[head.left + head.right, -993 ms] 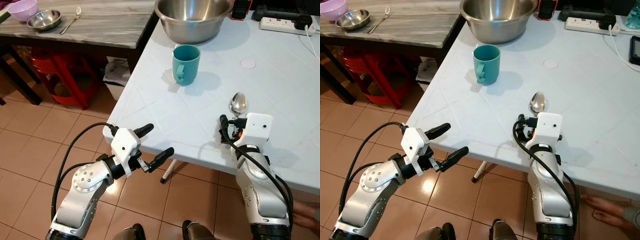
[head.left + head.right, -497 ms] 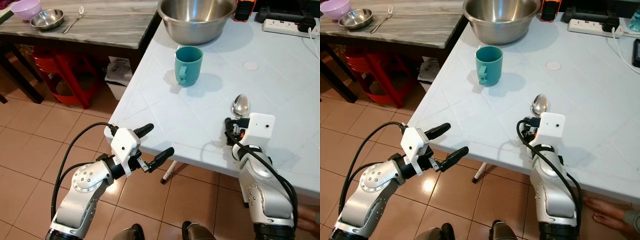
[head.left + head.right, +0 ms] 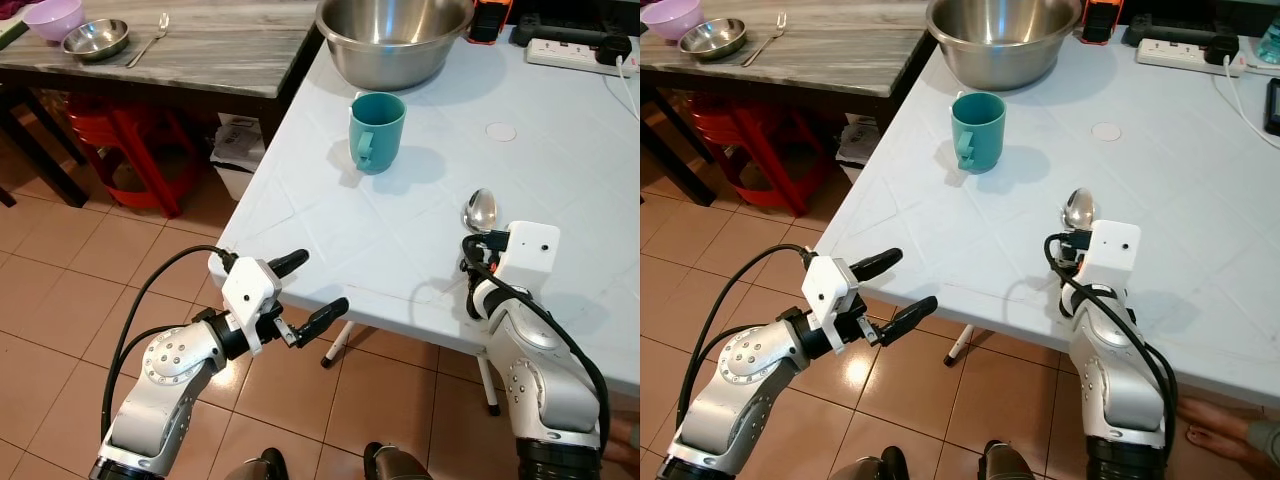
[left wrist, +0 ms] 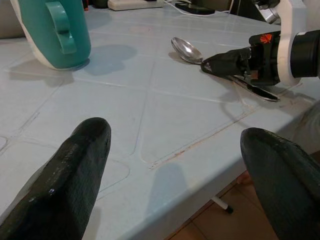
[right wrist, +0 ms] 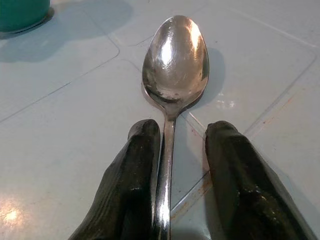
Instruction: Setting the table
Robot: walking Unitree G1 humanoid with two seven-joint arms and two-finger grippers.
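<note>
My right claw (image 5: pixel 172 180) sits low on the white table (image 3: pixel 400 230), fingers apart either side of the spoon (image 5: pixel 172 90) handle. The spoon lies flat near the front edge, bowl towards the teal mug (image 3: pixel 376 131). It looks light, stiff and slick, so I'd pinch the thin handle mid-length. My left claw (image 3: pixel 305 290) hangs open off the table's edge, above the tiled floor (image 3: pixel 60 290).

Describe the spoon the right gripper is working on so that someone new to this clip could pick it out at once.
On the pale blue tiled table, nearer than the large steel mixing bowl and teal handled mug, lies a shiny metal spoon. Its handle runs between the right gripper's black fingers; it is the sole cutlery on this table.
</note>
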